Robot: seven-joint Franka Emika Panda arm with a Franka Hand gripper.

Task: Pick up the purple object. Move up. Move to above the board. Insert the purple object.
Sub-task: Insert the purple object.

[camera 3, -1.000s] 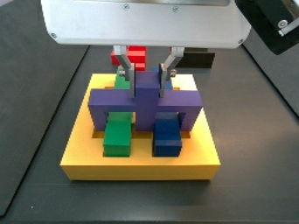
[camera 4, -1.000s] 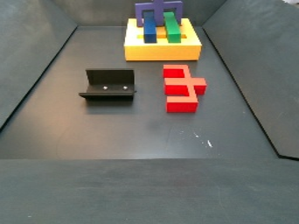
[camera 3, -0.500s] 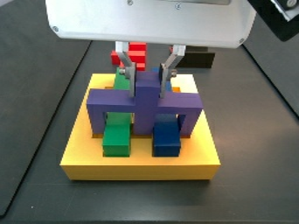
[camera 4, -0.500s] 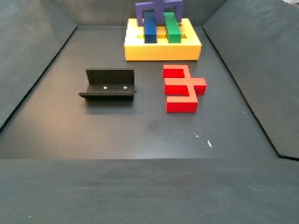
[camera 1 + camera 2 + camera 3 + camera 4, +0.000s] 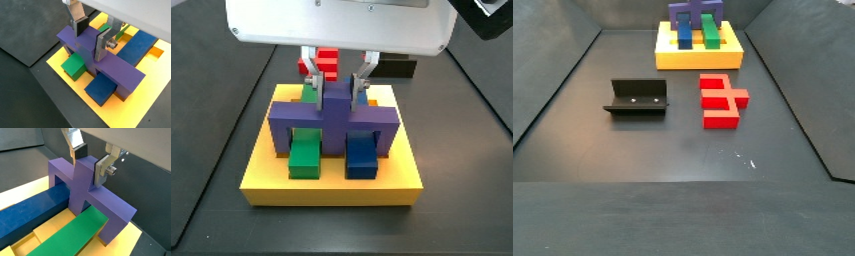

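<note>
the purple object (image 5: pixel 691 17) is seen standing on the board (image 5: pixel 699 58), over the green bar (image 5: pixel 711 36) and blue bar (image 5: pixel 683 39). the gripper is not visible here. the fixture (image 5: pixel 637 97) and red stepped block (image 5: pixel 720 100) are set apart on the floor.

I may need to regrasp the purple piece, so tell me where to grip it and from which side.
Grip the purple piece by its raised middle stub, coming straight down from above. The stub is narrow with flat opposite faces, while the bar is wide and its legs straddle the green bar and blue bar on the board. The pincer sits there now, a finger on each stub face.
</note>
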